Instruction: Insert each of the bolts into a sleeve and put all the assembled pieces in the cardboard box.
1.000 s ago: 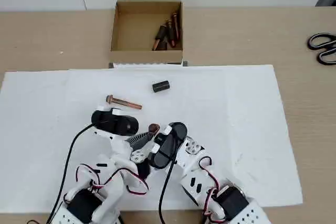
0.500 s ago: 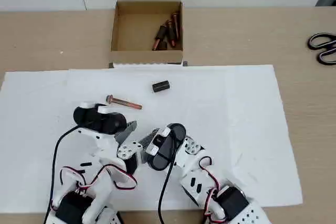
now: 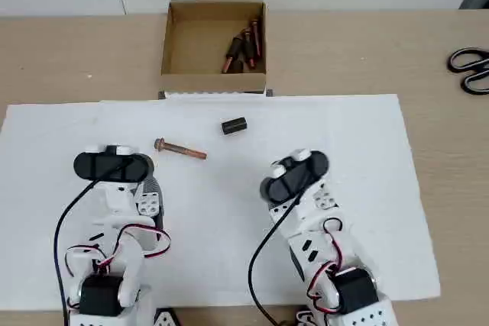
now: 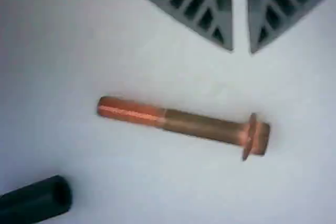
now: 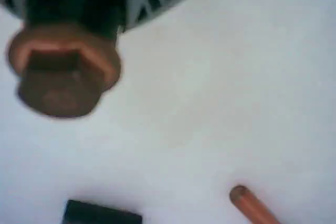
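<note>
Step in hand: I judge one pairing finished and waiting to be boxed. My right gripper (image 5: 79, 3) is clamped on an assembled piece (image 5: 63, 80), whose hex head pokes out of its dark sleeve. It is over the white sheet (image 3: 344, 135), lower centre-right of the high view.
Left gripper: my left gripper (image 4: 240, 43) hangs with its jaws a narrow gap apart and nothing between them, at lower left of the high view, just short of the loose bolt.
Loose bolt: the loose bolt (image 3: 179, 149) lies flat on the sheet, centre left, head pointing left.
Loose sleeve: the loose sleeve (image 3: 234, 125) lies beyond it near centre, apart from the bolt.
Next move: I would carry the held piece up over the box and release it there. After that, I reckon, the last pair needs mating.
Cardboard box: the cardboard box (image 3: 191, 43) sits at top centre, past the sheet's far edge. A few boxed pieces (image 3: 243, 50) are heaped against its right wall, and its left part is bare.
</note>
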Motion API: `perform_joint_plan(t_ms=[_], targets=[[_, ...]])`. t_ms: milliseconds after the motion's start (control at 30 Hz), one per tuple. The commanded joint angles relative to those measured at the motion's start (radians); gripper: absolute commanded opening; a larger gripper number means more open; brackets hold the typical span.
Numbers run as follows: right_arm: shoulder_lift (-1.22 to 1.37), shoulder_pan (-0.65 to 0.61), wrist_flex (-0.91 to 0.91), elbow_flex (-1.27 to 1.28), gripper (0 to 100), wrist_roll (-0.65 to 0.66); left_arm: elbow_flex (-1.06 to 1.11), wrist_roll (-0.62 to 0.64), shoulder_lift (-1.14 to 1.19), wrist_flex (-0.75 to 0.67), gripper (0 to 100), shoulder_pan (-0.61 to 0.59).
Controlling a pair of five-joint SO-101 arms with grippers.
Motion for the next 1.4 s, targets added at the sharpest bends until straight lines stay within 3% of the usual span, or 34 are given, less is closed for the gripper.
perform_joint_plan(t_ms=[0, 133, 300, 667, 1067, 1367], targets=[[0.002, 0.024, 0.044, -0.135, 0.2, -0.049, 0.044, -0.006, -0.006, -0.003, 1, -0.028], [0.17, 0.025, 0.047, -0.276, 0.2, -0.049, 0.082, -0.006, -0.006, -0.003, 1, -0.025], [0.562, 0.025, -0.001, -0.537, 0.2, -0.051, 0.114, -0.009, -0.006, -0.025, 1, -0.029], [1.517, 0.028, -0.073, -1.364, 0.2, -0.043, 0.125, -0.011, -0.006, -0.038, 1, -0.029], [2.33, 0.035, -0.076, -2.202, 0.2, 0.207, 0.125, -0.008, -0.006, -0.038, 1, -0.029], [2.737, 0.024, -0.239, -2.682, 0.3, 0.407, 0.125, -0.006, -0.006, -0.038, 1, -0.029]])
